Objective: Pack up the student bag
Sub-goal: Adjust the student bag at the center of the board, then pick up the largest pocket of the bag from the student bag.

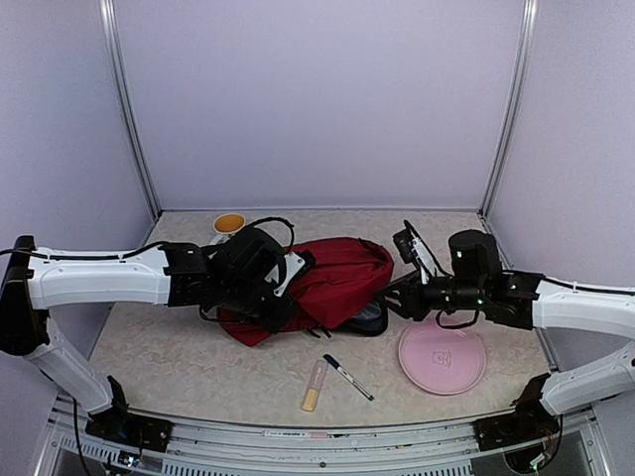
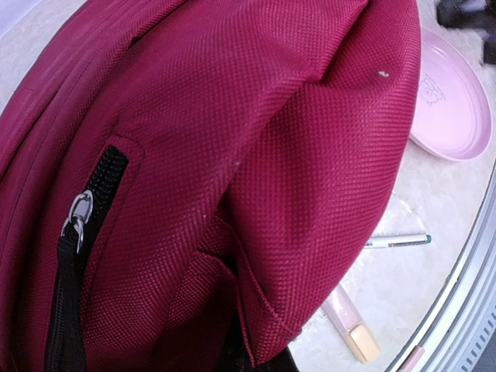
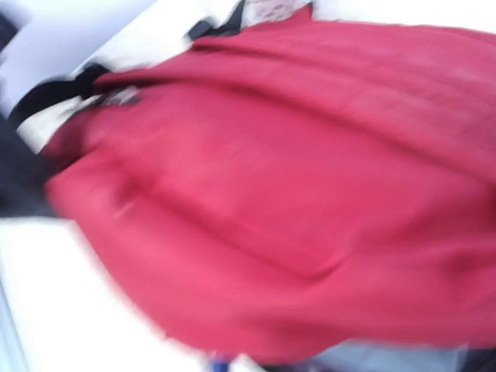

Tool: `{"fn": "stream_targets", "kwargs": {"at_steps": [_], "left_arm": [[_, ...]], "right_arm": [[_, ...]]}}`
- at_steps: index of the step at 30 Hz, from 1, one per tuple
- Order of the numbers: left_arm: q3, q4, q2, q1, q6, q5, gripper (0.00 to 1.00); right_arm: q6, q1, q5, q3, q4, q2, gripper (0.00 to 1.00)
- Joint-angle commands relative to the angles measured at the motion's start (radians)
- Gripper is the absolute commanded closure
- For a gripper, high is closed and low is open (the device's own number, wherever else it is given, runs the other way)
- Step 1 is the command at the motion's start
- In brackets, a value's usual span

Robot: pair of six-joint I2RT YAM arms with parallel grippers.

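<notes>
The student bag [image 3: 294,194] is blurred in the right wrist view; the pen [image 2: 399,241] is partly hidden behind it.

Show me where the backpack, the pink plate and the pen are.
backpack [image 1: 342,273]: top view, on its red fabric.
pink plate [image 1: 451,367]: top view, on its bare middle.
pen [image 1: 348,378]: top view, on the middle of its shaft.

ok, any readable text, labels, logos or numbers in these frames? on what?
Nothing can be read in any view.
Pink plate: carries a small printed mark, too blurred to read.
Pen: any print on the barrel is too small to read.
Student bag: no label or brand showing.
Right wrist view: motion-blurred, nothing legible.
</notes>
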Motion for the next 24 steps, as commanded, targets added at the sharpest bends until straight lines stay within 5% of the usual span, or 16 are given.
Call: {"fn": "stream_targets", "kwargs": {"at_steps": [1, 7, 14, 24], "left_arm": [[0.062, 0.096, -0.005, -0.002, -0.016, 0.028, 1.0], [0.066, 0.088, -0.008, -0.008, -0.015, 0.025, 1.0], [0.075, 0.085, -0.001, -0.025, -0.007, 0.015, 1.0], [0.082, 0.075, 0.005, -0.031, 0.007, 0.008, 1.0]], "right_arm": [[0.072, 0.128, -0.023, -0.107, 0.115, -0.059, 0.64], [0.06, 0.286, 0.156, -0.176, 0.413, 0.112, 0.66], [0.014, 0.3, 0.31, -0.106, 0.586, 0.361, 0.51], [-0.039, 0.3, 0.286, 0.015, 0.666, 0.545, 0.63]]}}
